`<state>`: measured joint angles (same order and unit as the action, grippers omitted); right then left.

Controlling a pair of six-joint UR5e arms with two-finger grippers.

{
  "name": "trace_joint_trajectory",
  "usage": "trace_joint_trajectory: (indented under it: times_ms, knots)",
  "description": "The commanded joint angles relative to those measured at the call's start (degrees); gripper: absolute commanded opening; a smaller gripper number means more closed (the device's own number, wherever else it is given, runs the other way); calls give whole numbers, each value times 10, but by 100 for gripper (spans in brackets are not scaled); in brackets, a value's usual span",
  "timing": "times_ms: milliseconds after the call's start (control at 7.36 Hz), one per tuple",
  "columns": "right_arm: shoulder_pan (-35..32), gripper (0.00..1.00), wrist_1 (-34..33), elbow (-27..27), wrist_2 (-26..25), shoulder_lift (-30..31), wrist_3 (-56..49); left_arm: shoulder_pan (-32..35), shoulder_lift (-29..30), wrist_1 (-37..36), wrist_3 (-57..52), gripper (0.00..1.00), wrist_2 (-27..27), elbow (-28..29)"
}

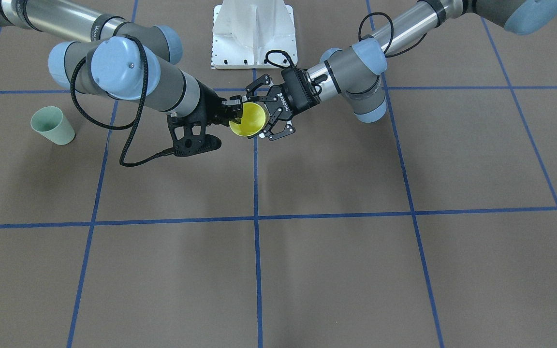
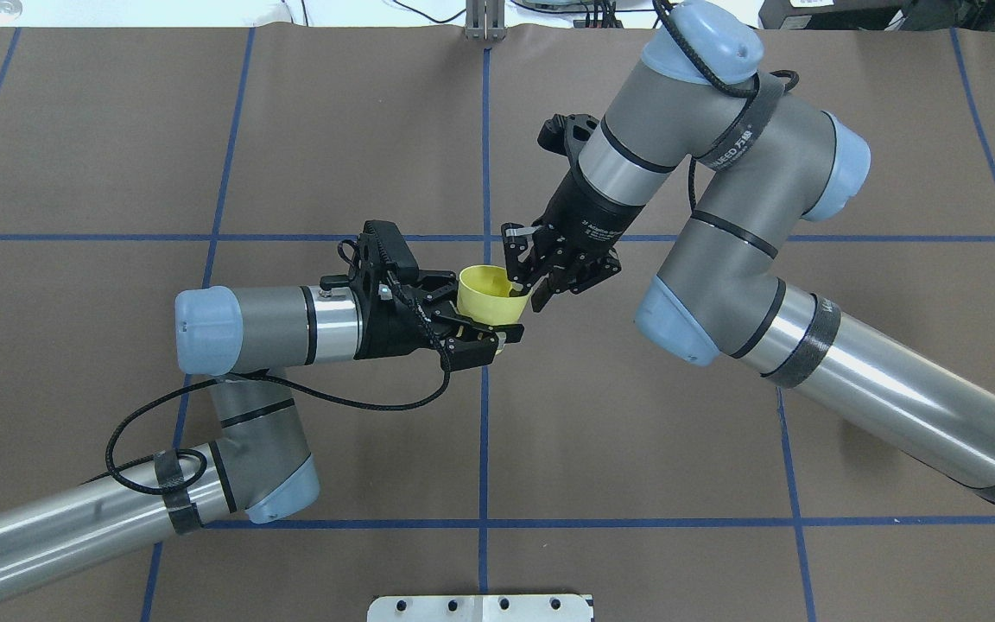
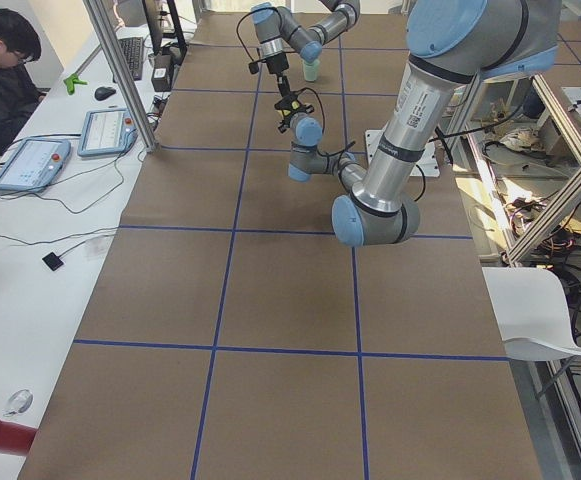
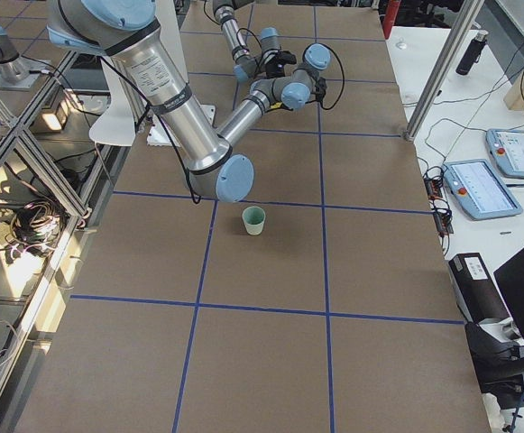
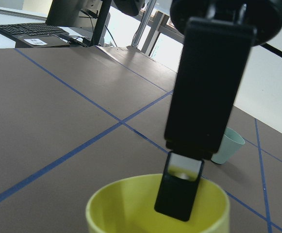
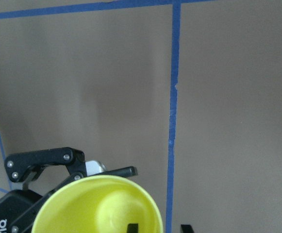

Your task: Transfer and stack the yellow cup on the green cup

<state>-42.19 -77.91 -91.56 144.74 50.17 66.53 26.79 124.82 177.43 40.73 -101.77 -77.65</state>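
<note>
The yellow cup (image 1: 248, 121) hangs tilted above the middle of the table, between both grippers (image 2: 489, 298). My right gripper (image 1: 236, 110) is closing on its rim, one finger inside the cup and one outside (image 6: 159, 226); that finger shows in the left wrist view (image 5: 177, 199). My left gripper (image 1: 257, 115) holds the cup, its fingers (image 2: 473, 344) standing on either side of the cup's body. The green cup (image 1: 52, 125) stands upright on the table on my right side (image 4: 254, 220), apart from both grippers. My right arm hides it in the overhead view.
The white robot base plate (image 1: 254, 34) sits at the table's robot-side edge. Blue tape lines (image 1: 257, 217) grid the brown table. An operator (image 3: 0, 70) sits at a side desk with tablets (image 3: 30, 160) and a metal post (image 3: 120, 70).
</note>
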Motion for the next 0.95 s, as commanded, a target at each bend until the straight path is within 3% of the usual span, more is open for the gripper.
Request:
trace_joint_trajectory:
  times_ms: [0,136,272,408,543,815]
  knots:
    - [0,18,0,2,-1,1,0,-1,1,-1,1,0,0,0]
    - [0,8,0,2,-2,1,0,-1,2,-1,2,0,1,0]
    - [0,0,0,2,-1,1,1,-4,3,-1,5,15,0,0]
    - [-2,0,0,2,-1,0,2,-4,4,-1,5,51,0,0]
    - [-2,0,1,-1,-1,1,18,-4,4,-1,3,99,2,-2]
    - [-4,0,2,-3,-2,2,30,-3,2,-2,3,100,3,-4]
